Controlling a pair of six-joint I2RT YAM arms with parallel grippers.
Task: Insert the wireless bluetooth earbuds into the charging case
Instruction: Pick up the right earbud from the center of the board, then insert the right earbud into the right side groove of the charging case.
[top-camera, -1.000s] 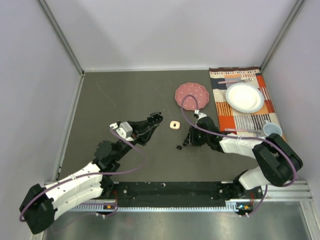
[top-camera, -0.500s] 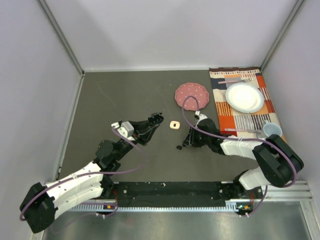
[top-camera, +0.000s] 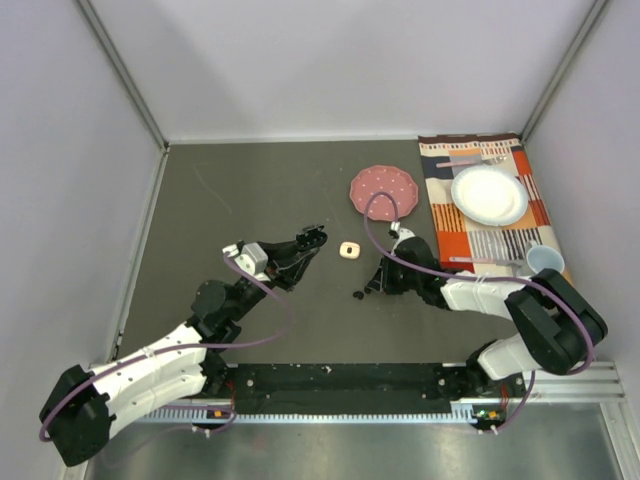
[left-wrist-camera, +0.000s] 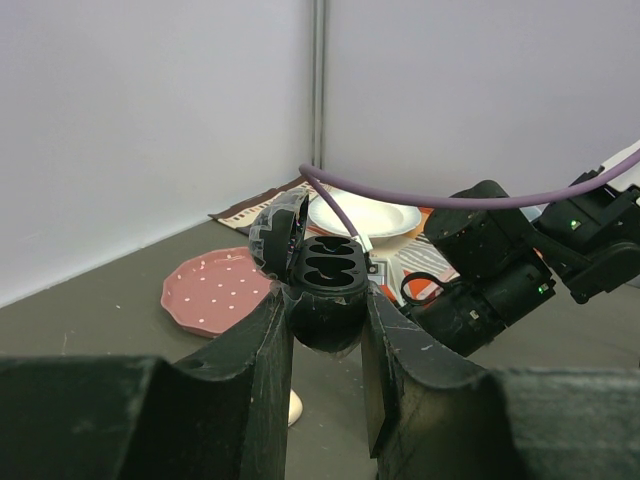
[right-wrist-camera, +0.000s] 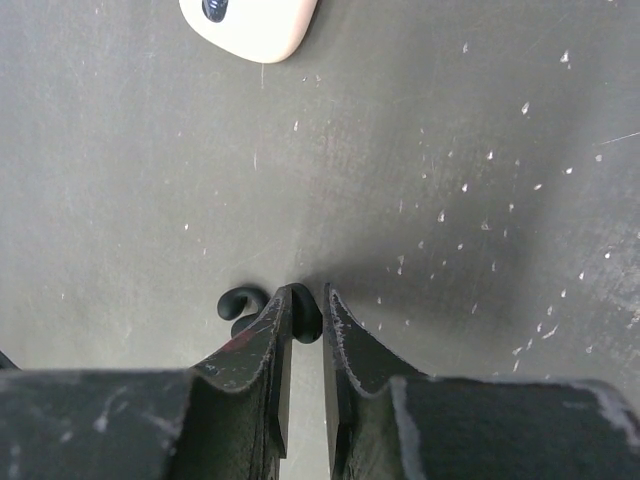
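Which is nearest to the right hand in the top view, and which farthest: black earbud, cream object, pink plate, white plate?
1. Black earbud, beside the right hand tips.
2. Cream object, beyond it, leftward.
3. Pink plate, farther back.
4. White plate, back right.

Black charging case (left-wrist-camera: 325, 300), lid open, both wells empty, raised above the grey table (right-wrist-camera: 450, 120); black earbud (right-wrist-camera: 243, 302) lying on the table.

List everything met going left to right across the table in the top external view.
black charging case → small cream object → pink disc → white plate → cup
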